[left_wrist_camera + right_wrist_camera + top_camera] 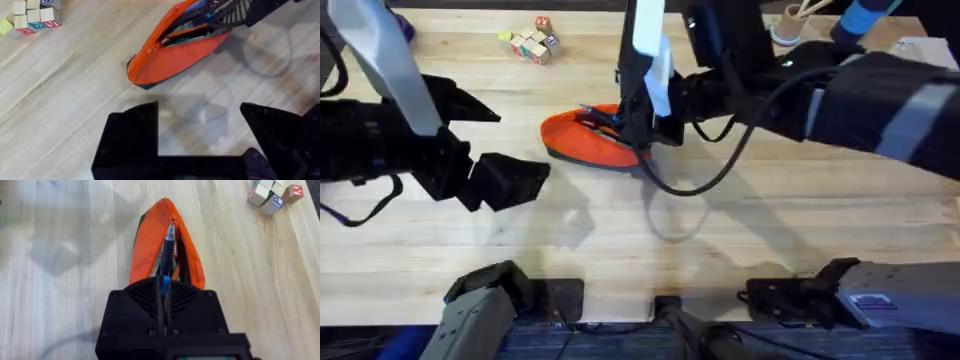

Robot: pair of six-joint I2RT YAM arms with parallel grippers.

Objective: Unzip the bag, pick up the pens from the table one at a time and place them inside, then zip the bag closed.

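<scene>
Orange bag (590,140) sits about mid-frame, slightly up, in the overhead shot, unzipped on the table (740,240). The right gripper (638,135) is down at its right end with something thin poking into the opening. The left gripper (510,180) hangs off to the left, well apart from the bag.

Left wrist view: its fingers (131,135) are spread wide with nothing between them, bag (175,50) at the upper middle, gaping, pens (187,31) already showing inside.

Right wrist view: gripper (165,305) pinched shut on a pen (169,245) that's angled into the bag (150,245) mouth.

So I'd say unzipping's done, the pens are basically in, no loose ones I can see. What's left is letting go and zipping up.
</scene>
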